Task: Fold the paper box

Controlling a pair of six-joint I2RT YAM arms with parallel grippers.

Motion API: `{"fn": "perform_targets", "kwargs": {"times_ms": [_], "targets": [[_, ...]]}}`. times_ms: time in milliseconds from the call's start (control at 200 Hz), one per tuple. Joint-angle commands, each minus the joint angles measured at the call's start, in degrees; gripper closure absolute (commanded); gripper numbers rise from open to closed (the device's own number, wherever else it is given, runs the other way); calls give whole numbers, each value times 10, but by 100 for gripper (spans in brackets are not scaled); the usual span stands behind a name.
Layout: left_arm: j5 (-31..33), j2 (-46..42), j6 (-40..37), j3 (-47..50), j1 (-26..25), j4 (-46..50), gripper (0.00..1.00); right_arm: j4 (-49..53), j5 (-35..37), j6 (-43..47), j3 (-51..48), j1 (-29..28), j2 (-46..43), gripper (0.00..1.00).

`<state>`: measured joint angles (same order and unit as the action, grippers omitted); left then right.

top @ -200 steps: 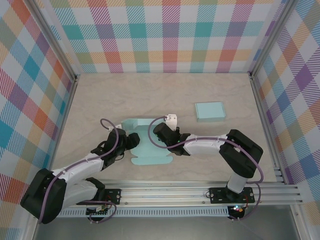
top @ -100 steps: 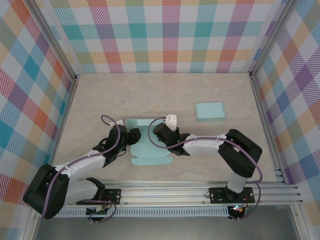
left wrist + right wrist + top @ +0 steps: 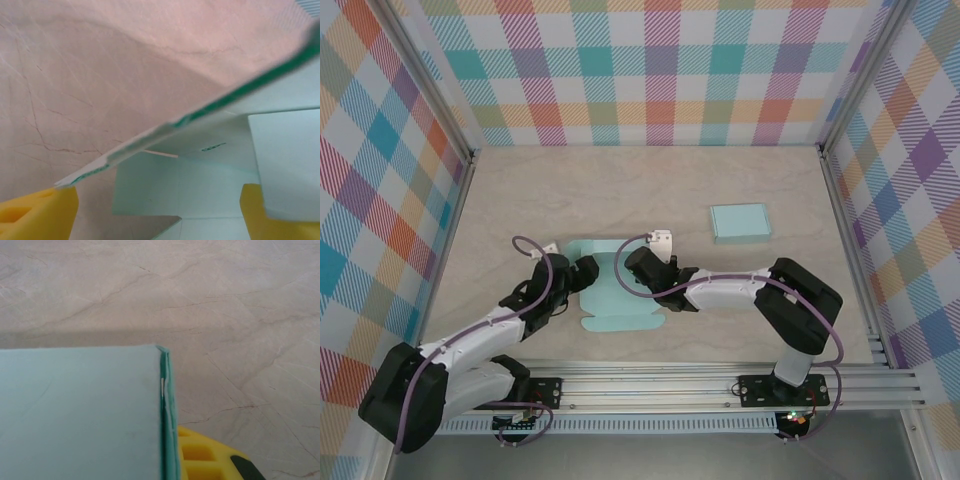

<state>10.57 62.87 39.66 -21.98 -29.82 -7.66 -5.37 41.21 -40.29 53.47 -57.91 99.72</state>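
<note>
— Teal card, then. Where is the paper box [image 3: 617, 298] lying?
— Flat and partly unfolded on the table [image 3: 520, 200], near the front edge, between the two arms. A second, closed box [image 3: 739, 221] sits well apart, to the right and further back.
— And the left gripper [image 3: 582, 272]?
— At the box's left edge, its fingers [image 3: 35, 215] spread wide. A raised flap's edge runs across between them, and nothing is pinched.
— The right gripper [image 3: 638, 270]?
— Closed on a raised panel at the box's right side, with one yellow finger [image 3: 200, 457] tight against the card.
</note>
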Motion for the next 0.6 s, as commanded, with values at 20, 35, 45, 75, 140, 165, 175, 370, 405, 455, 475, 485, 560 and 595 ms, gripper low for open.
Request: {"fn": "perform_targets", "kwargs": {"times_ms": [20, 35, 45, 75, 140, 165, 175, 370, 405, 455, 475, 485, 560, 595], "targets": [[-20, 31, 8, 3, -1, -39, 16, -25, -2, -12, 17, -8, 5, 100], [-21, 34, 8, 2, -1, -41, 16, -25, -2, -12, 17, -9, 5, 100], [-21, 36, 8, 1, -1, -43, 16, -25, -2, -13, 17, -8, 6, 100], [-23, 41, 7, -1, -1, -47, 16, -25, -2, -12, 17, -8, 5, 100], [-26, 50, 4, -4, -1, -62, 18, -25, -2, -12, 16, -8, 5, 100], [-29, 52, 2, -5, -1, -68, 20, -25, -2, -12, 16, -8, 5, 100], [-29, 53, 2, -4, -1, -72, 21, -25, -2, -12, 16, -8, 5, 100], [-29, 48, -14, -11, -3, -93, 39, -22, -3, -13, 15, -9, 11, 100], [-29, 47, -17, -13, -5, -93, 39, -22, -2, -13, 16, -9, 12, 100], [-31, 46, -18, -15, -5, -94, 44, -22, -2, -14, 17, -9, 15, 100], [-32, 46, -18, -16, -6, -95, 45, -22, -2, -14, 18, -8, 15, 100], [-34, 46, -18, -16, -6, -96, 46, -22, -2, -14, 19, -9, 16, 100], [-45, 50, -17, -17, -10, -105, 50, -22, -2, -13, 23, -8, 19, 100], [-48, 52, -16, -18, -13, -109, 50, -21, -2, -13, 25, -8, 22, 100]]}}
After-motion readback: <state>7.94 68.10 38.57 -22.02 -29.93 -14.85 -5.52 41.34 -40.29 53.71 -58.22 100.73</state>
